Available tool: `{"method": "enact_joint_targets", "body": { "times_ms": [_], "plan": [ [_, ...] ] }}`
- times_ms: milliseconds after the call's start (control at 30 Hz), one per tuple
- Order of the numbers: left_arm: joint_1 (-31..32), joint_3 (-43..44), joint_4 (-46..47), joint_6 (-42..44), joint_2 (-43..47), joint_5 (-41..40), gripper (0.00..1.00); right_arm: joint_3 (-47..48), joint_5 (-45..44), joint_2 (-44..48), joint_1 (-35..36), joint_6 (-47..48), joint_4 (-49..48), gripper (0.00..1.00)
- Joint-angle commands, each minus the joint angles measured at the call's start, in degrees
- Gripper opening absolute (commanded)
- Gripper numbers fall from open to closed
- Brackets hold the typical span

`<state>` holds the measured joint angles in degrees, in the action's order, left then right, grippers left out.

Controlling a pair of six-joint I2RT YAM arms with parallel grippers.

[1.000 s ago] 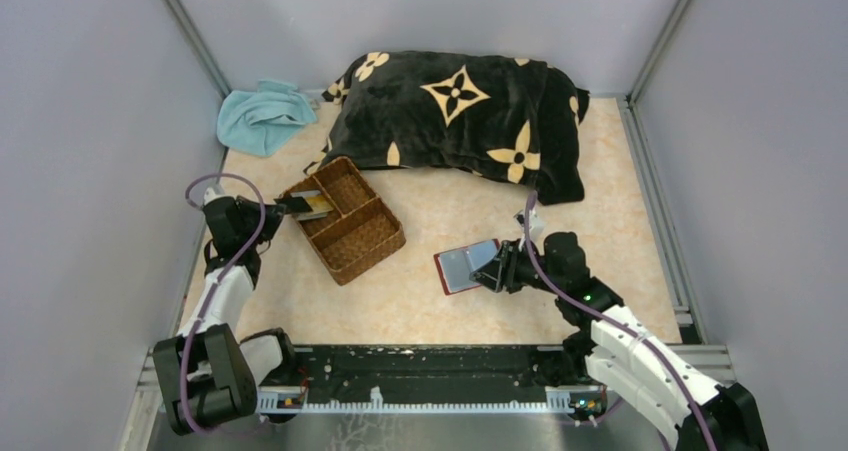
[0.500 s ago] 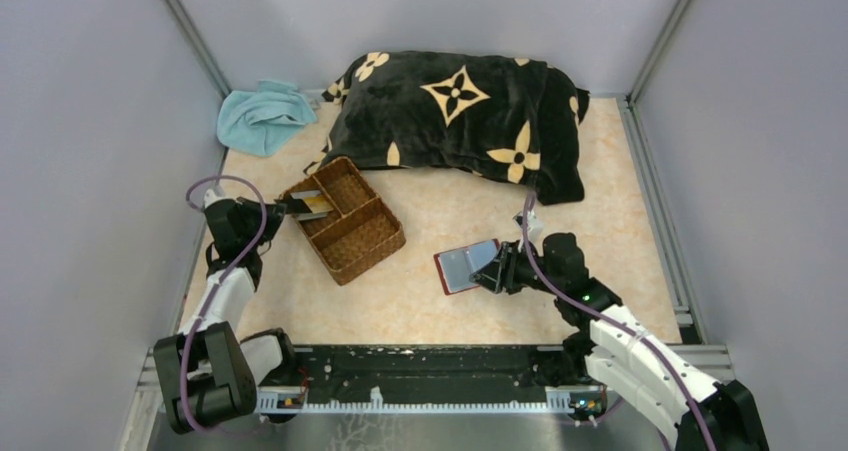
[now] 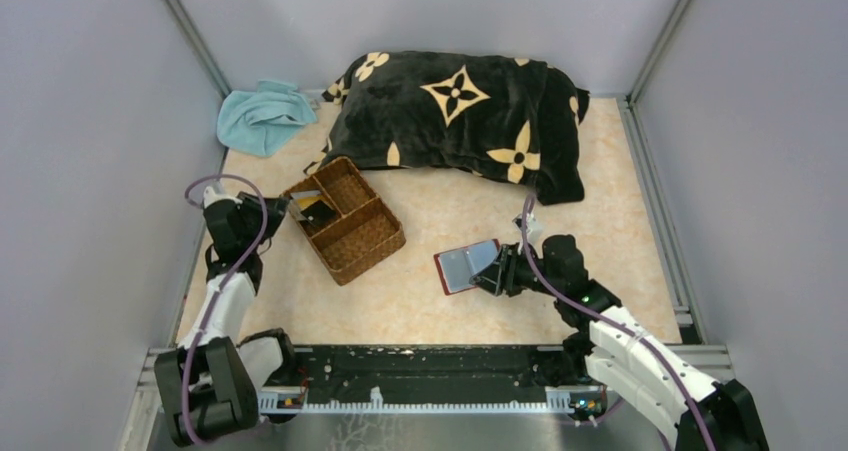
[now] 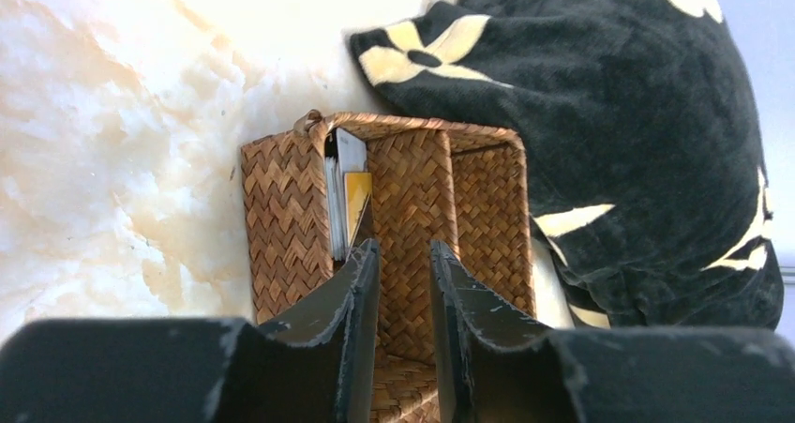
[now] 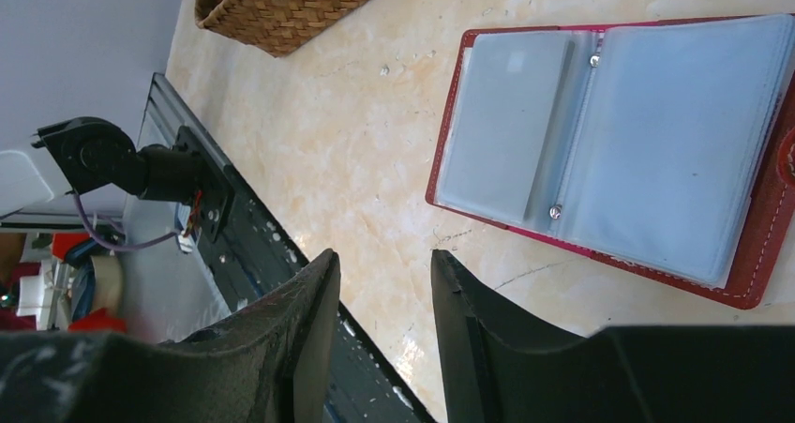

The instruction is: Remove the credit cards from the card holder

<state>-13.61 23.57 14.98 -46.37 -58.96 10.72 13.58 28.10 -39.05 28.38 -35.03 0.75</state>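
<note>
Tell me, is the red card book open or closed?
Open. The card holder lies spread flat on the table, both clear plastic pages facing up with the red cover showing around their edges.

In the top view the pillow (image 3: 460, 121) lies across the upper middle of the table (image 3: 450, 221), with the cloth (image 3: 262, 116) at its left. The divided basket (image 3: 345, 219) sits left of centre, before the pillow, and cards (image 4: 345, 193) stand in its left-end compartment. The card holder (image 3: 468, 265) lies open right of centre, well apart from the basket.
</note>
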Motion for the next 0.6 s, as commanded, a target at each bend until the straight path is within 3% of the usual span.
{"method": "enact_joint_targets", "body": {
  "times_ms": [0, 133, 233, 300, 433, 567],
  "plan": [
    [0.25, 1.78, -2.41, 2.13, 5.07, -1.16, 0.33, 0.37, 0.4, 1.17, 0.18, 0.0, -2.94, 0.41],
    [0.53, 3.48, -4.91, 3.93, 8.44, 3.0, 0.31, 0.9, -0.96, 1.54, 0.18, 0.09, -1.87, 0.41],
    [3.05, 4.27, -6.43, 5.68, 9.79, 7.14, 0.22, 1.86, -1.25, 0.92, 0.18, 0.13, -2.31, 0.41],
    [7.2, 4.27, -7.77, 7.84, 10.54, 6.76, 0.19, 2.49, -0.89, 0.02, 0.18, 0.12, -3.07, 0.31],
    [14.25, 5.09, -9.77, 11.17, 8.57, 2.54, 0.03, 3.57, -0.08, -2.19, 0.19, 0.38, -3.96, 0.11],
    [14.44, 7.87, -9.94, 10.98, 2.74, 3.46, 0.0, 3.5, 0.42, -2.37, 0.27, 0.42, -3.52, 0.06]
  ]
}}
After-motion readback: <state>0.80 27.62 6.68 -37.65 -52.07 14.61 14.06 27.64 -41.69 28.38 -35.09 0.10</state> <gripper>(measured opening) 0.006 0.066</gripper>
